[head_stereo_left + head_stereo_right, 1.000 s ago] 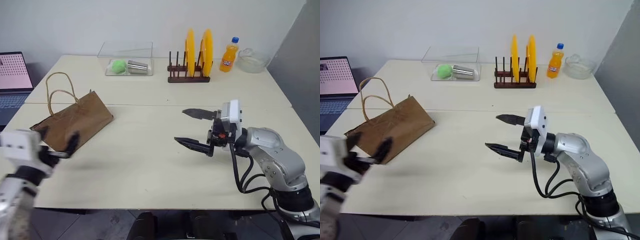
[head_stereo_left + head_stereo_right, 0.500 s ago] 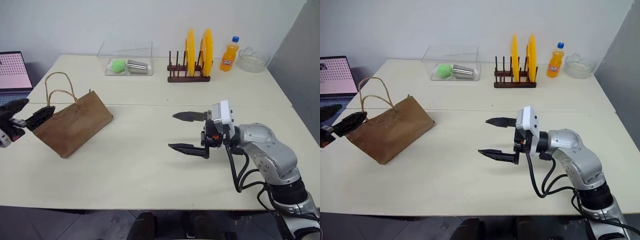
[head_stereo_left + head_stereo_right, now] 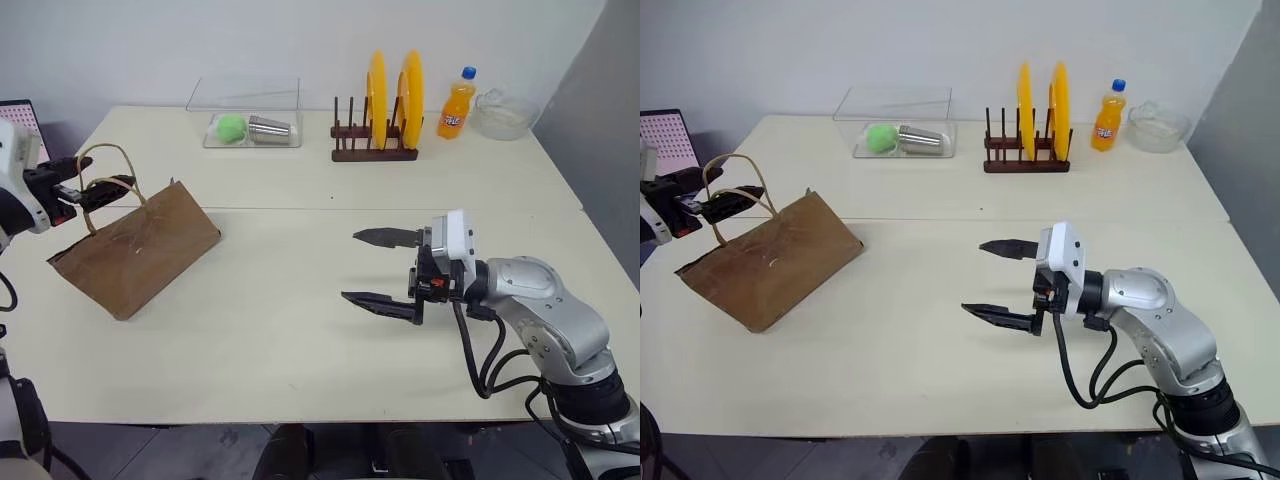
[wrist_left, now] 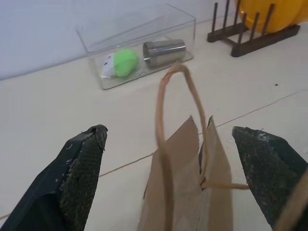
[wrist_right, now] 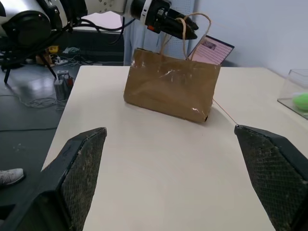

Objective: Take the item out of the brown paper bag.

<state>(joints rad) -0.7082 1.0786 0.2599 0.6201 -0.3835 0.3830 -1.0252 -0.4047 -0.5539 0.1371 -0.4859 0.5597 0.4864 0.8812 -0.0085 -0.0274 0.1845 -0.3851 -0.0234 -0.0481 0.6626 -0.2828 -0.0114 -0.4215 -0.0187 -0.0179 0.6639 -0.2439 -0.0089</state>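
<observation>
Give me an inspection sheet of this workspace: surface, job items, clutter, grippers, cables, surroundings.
Surface: pale cream tabletop, seam across the middle.
Job's things: creased brown paper bag upright at the left, cord handles raised; its contents are hidden.
Clutter: clear plastic box with a green ball and a steel cup; dark wooden rack holding two yellow plates; orange soda bottle; glass bowl.
Grippers: left gripper open at the bag's handles; right gripper open above mid-table, empty.
Cables: black cables looped along the right arm.
Surroundings: laptop at far left; white wall behind.
</observation>
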